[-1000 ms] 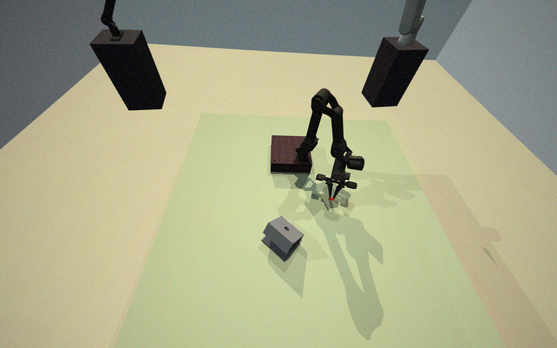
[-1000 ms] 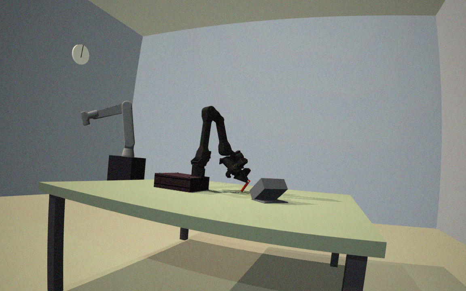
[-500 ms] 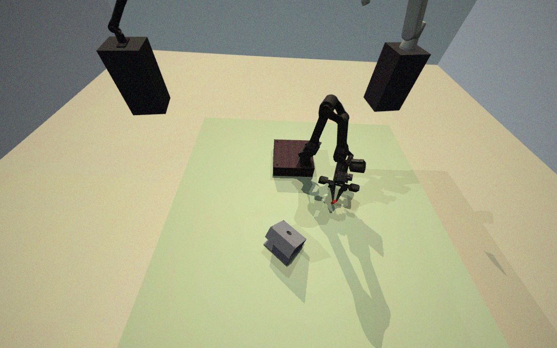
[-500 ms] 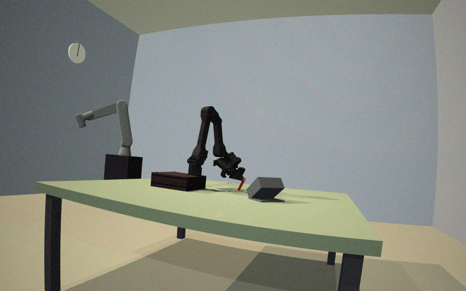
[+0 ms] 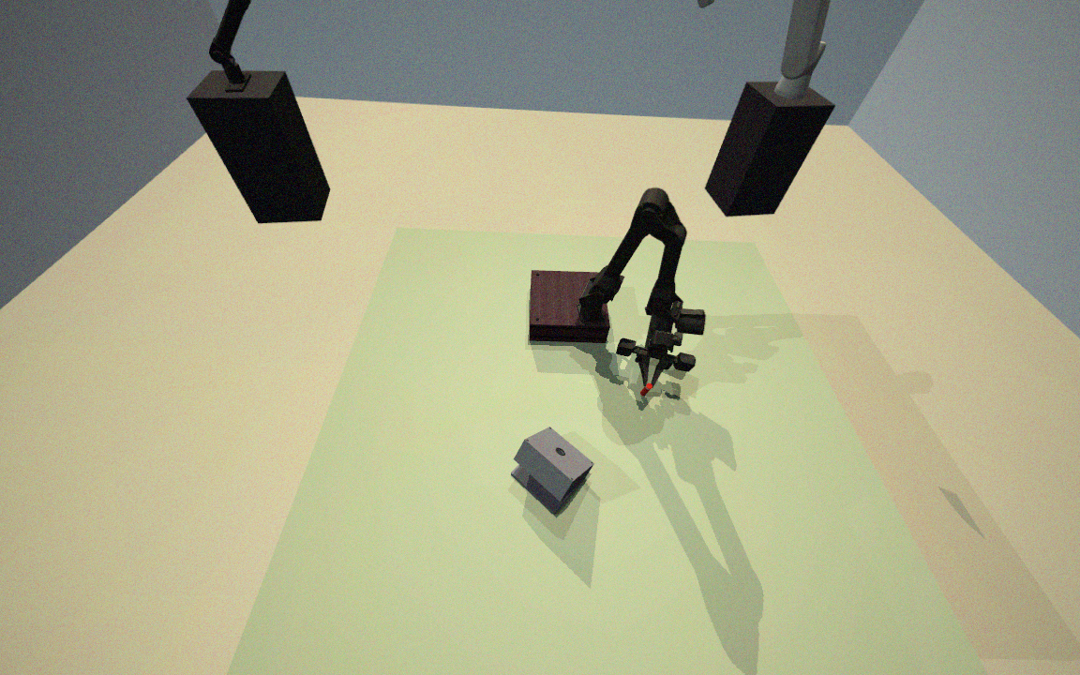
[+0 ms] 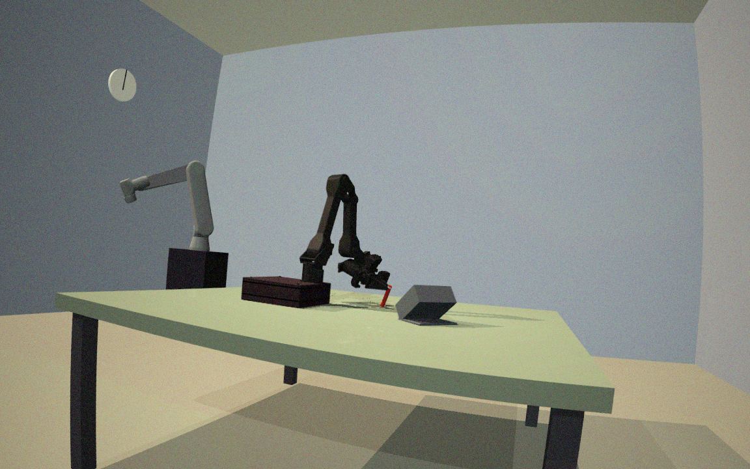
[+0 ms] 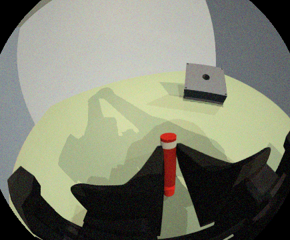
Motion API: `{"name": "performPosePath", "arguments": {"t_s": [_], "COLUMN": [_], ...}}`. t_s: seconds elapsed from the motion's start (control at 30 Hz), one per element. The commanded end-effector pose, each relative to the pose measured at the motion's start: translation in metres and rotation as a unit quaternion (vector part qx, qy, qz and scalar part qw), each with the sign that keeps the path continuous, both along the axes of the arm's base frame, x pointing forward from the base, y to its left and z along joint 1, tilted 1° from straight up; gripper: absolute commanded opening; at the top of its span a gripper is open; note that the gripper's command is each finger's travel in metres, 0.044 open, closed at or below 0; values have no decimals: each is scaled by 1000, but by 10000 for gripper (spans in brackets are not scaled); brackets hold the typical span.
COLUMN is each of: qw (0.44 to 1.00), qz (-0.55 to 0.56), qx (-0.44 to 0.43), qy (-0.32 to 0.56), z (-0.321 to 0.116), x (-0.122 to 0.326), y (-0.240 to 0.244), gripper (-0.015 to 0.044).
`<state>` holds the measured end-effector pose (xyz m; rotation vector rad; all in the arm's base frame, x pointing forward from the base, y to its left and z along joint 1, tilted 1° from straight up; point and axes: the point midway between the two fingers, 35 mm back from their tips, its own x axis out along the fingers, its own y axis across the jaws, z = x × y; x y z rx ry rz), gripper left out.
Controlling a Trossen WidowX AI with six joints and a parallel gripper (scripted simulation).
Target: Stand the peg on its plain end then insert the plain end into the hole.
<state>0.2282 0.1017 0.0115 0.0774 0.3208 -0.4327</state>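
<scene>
My gripper [image 5: 647, 386] [image 6: 388, 286] [image 7: 169, 149] is shut on the red peg [image 5: 644, 391] [image 6: 385, 297] [image 7: 169, 167], close to its white band. The banded end is up and the plain end is down. In the exterior view the peg leans a little from upright, its top toward the panel. Its lower end is at or just above the table; I cannot tell which. The grey sloped panel [image 5: 540, 461] [image 6: 415, 298] [image 7: 198, 83] stands beyond the peg, with one dark hole [image 5: 560, 451] [image 7: 206, 77] in its face. The hole is not seen in the exterior view.
The green table [image 5: 410, 587] [image 6: 308, 332] [image 7: 118, 100] carries a dark reddish box [image 5: 564, 297] [image 6: 284, 290] beside my arm's base. Behind the table stand two dark pedestals [image 5: 267, 159] [image 5: 766, 151] with other arms on them. Arm shadows fall around the peg.
</scene>
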Motion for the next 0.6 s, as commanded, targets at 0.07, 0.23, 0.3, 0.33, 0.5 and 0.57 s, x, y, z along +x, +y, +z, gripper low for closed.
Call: {"name": "performPosePath", "arguments": {"t_s": [0.07, 0.23, 0.3, 0.33, 0.5, 0.57], "qw": [1000, 999, 998, 998, 996, 995], "qz": [-1, -1, -1, -1, -1, -1], "qx": [-10, -19, -23, -24, -34, -37], "qy": [-29, -48, -56, -60, -79, -87], "z": [0, -1, -1, -2, -3, -3], "x": [-4, -7, -8, -9, -12, -13], "y": [2, 3, 4, 4, 5, 6], "gripper": [50, 50, 50, 50, 50, 50]}}
